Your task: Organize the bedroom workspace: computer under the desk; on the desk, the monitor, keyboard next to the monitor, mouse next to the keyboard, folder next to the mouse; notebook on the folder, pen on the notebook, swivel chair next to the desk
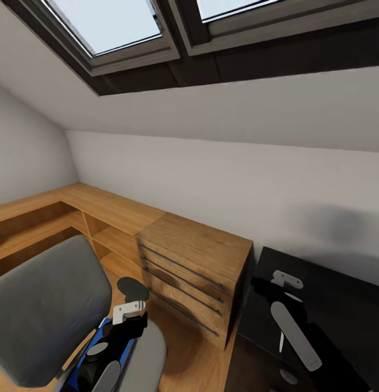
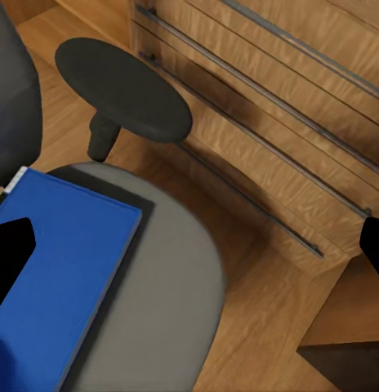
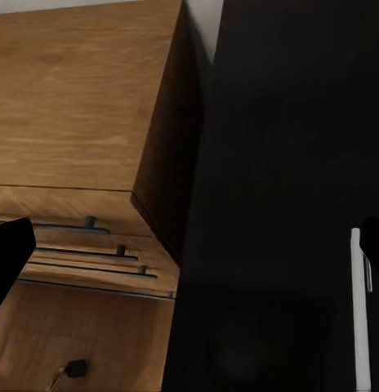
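Under sloped skylights (image 1: 110,24), wooden drawers (image 1: 192,272), black desk (image 1: 341,305), swivel chair (image 1: 42,310)

The head camera faces forward and down from above both arms, the left wrist camera looks closely down on the swivel chair (image 2: 157,302), the right wrist camera on the black desk (image 3: 271,163), and all three share the drawer unit (image 1: 192,275).

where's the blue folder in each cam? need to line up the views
Head: blue folder at bottom left, on the chair seat, mostly hidden behind the left arm.
Left wrist: bottom-left corner, flat on the grey seat.
Right wrist: not in it.
Shared landmark: wooden drawer unit.
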Robot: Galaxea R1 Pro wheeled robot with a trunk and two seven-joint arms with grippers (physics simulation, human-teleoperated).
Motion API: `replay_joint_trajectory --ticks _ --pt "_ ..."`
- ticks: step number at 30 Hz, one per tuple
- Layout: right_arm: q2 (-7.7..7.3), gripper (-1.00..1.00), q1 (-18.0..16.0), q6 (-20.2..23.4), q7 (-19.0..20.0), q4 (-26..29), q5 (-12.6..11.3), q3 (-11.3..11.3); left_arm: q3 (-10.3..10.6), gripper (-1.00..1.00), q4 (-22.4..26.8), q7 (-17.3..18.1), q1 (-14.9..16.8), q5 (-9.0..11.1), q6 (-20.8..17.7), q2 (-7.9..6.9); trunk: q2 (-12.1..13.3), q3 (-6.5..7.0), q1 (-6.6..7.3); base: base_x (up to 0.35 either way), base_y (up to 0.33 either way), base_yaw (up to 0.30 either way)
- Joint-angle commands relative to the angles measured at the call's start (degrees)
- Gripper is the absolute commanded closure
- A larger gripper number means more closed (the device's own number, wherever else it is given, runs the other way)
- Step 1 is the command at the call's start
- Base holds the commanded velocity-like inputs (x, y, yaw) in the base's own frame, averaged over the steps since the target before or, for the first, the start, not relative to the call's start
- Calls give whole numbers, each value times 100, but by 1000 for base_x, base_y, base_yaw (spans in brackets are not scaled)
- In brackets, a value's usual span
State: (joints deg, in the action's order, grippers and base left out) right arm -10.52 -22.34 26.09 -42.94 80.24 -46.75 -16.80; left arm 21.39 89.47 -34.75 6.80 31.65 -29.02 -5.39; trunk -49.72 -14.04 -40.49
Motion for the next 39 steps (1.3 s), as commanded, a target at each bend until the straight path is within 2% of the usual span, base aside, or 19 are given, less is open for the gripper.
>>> replay_joint_trajectory --ticks 1,6,28,39 --pt "-9 -100 -7 18 -47 10 -34 -12 14 -100 9 -59 6 52 -7 -6 -7 -8 -1 0 0 4" --pt "-3 -100 -7 10 -67 9 -27 -81 14 -100 9 -68 6 52 0 -6 -7 -8 -1 0 0 106" --pt "-3 -100 -7 -13 -124 14 -9 -235 14 -100 9 -129 6 52 2 -6 -7 -8 -1 0 0 266" --pt "-3 -100 -7 -16 -247 24 -1 -313 14 -100 6 -129 6 52 2 -6 -7 -8 -1 0 0 42"
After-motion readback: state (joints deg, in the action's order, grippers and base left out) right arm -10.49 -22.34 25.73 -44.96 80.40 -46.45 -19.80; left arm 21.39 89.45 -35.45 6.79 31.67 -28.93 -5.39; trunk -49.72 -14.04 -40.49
